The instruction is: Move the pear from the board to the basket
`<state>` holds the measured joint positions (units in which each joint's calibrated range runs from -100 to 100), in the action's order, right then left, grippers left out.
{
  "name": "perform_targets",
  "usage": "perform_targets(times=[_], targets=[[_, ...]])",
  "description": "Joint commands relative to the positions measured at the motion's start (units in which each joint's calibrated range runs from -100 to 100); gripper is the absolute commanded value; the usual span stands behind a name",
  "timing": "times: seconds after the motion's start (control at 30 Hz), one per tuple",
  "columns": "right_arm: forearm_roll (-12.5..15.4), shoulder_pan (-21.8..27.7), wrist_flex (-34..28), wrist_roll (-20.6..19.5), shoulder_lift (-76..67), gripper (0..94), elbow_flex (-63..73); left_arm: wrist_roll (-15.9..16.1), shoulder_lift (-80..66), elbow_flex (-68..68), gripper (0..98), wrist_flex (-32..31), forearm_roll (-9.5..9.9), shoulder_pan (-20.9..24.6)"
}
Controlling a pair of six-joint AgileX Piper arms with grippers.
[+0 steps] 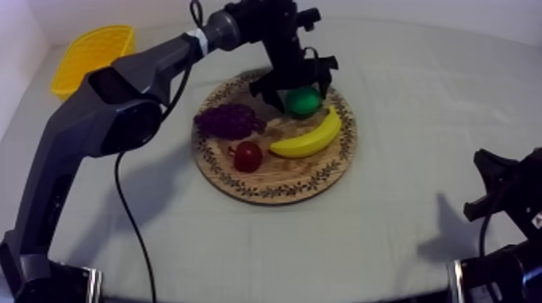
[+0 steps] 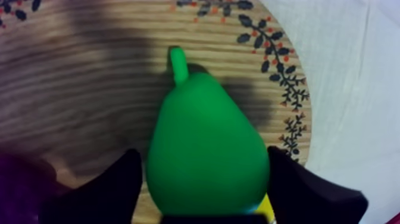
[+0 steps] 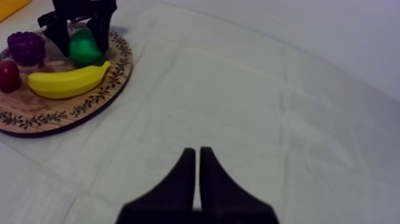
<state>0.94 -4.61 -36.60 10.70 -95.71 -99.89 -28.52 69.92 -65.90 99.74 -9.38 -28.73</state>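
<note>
The green pear (image 1: 304, 101) lies on the round wooden board (image 1: 266, 184), at its far right side, stem pointing away from my left gripper (image 1: 294, 87). That gripper is down over the pear and open, one black finger (image 2: 107, 190) on each side of the pear (image 2: 205, 149), close to its widest part. The pear still rests on the board (image 2: 89, 77). The yellow basket (image 1: 91, 53) stands at the table's far left corner. My right gripper (image 3: 197, 156) is shut on nothing, low over bare cloth at the right (image 1: 494, 187).
Also on the board are purple grapes (image 1: 229, 121), a small red fruit (image 1: 248, 156) and a banana (image 1: 307, 139), which lies just in front of the pear. My left arm reaches over the table's left half. Bare cloth lies between the board and my right gripper.
</note>
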Motion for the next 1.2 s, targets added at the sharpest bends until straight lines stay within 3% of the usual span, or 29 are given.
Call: perform_targets(times=[0.0, 0.13, 0.4, 0.77, 1.17], targets=[[0.01, 0.01, -0.01, -0.03, -0.04, 0.4, 0.0, 0.02, -0.02, 0.34, 60.6, 0.0, 0.05, -0.03], [0.01, 0.01, -0.01, -0.03, -0.04, 0.4, 0.0, -0.11, -0.23, 0.92, 51.1, 0.01, 0.31, 0.02], [0.01, 0.01, -0.01, -0.03, -0.04, 0.4, 0.0, 0.17, -0.11, -0.19, 41.3, 0.02, 0.61, 0.21], [0.01, 0.01, -0.01, -0.03, -0.04, 0.4, 0.0, 1.13, -3.8, 3.48, 40.3, -1.02, 0.91, 0.01], [0.01, 0.01, -0.01, -0.03, -0.04, 0.4, 0.0, 1.52, -17.36, 14.57, 39.5, -2.14, 2.11, -0.82]])
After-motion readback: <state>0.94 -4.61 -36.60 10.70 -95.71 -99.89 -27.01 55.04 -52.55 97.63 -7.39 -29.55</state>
